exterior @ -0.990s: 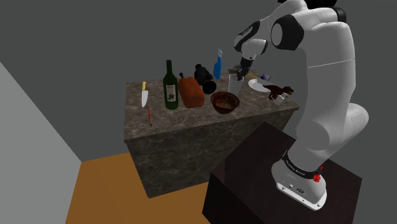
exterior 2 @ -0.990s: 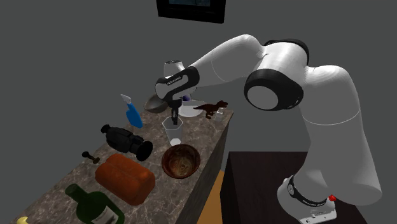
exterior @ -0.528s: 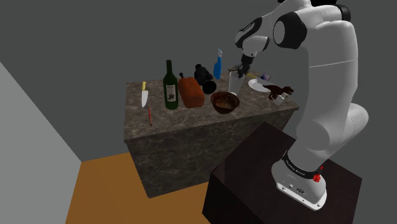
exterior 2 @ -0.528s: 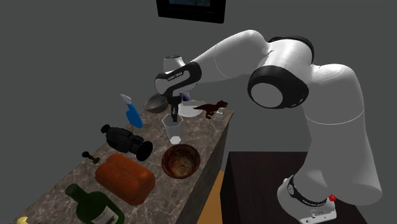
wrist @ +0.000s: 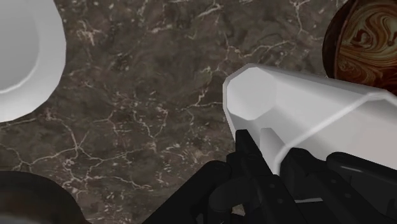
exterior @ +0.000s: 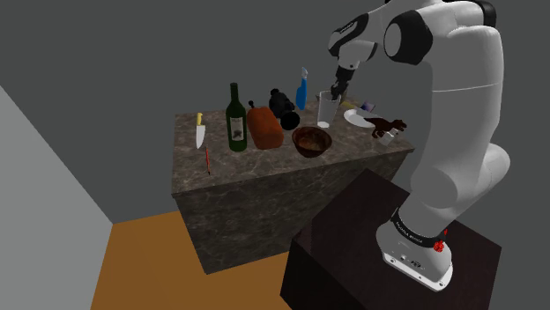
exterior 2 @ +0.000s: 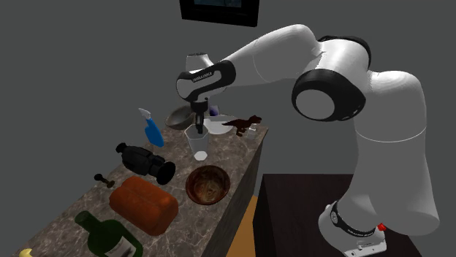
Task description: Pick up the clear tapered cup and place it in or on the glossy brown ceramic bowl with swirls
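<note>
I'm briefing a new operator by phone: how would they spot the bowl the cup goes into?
Find the dark marble counter. Near its edge facing the stand, between the reddish-brown loaf and the toy dinosaur, sits the bowl. It alone is glossy brown with swirled streaks inside; the nearby plate is plain white.

- Bare marble counter (exterior 2: 237, 157) is lying open between the pale tapered cup (exterior 2: 198, 140) and the glossy brown swirled bowl (exterior 2: 207, 184)
- Blue spray bottle (exterior 2: 152, 131) and brown toy dinosaur (exterior 2: 241, 124) are standing clear on either side
</note>
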Available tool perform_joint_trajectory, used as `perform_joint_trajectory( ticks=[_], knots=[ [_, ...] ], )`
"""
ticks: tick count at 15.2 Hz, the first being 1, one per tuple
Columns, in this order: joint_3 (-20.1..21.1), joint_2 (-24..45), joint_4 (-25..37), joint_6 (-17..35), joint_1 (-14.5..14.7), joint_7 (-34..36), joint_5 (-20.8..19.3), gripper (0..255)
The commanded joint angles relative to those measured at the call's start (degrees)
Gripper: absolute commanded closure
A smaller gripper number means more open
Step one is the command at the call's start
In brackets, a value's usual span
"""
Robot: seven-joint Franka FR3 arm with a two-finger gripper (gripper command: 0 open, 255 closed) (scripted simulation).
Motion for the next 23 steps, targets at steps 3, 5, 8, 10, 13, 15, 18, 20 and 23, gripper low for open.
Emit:
perform_joint_trajectory(
  ticks=[3, 5, 8, 10, 13, 15, 18, 20, 23],
  knots=[
    [-0.41, -1.25, 1.41, -2.50, 0.13, 0.72, -0.80, 255],
    [-0.60, -1.87, 2.07, -3.71, 0.20, 1.06, -1.17, 255],
    [-0.85, -2.71, 3.19, -5.55, 0.27, 1.55, -1.69, 255],
    [-1.00, -3.21, 4.00, -6.81, 0.29, 1.87, -2.02, 255],
    [-1.20, -3.90, 5.34, -8.73, 0.30, 2.34, -2.46, 255],
    [-1.32, -4.29, 6.32, -10.05, 0.29, 2.64, -2.73, 255],
    [-1.48, -4.80, 7.91, -12.06, 0.23, 3.06, -3.09, 255],
    [-1.55, -5.02, 8.70, -13.03, 0.20, 3.26, -3.25, 255],
    [-1.71, -11.64, 1.17, -11.20, 3.78, 6.18, -5.74, 255]
  ],
)
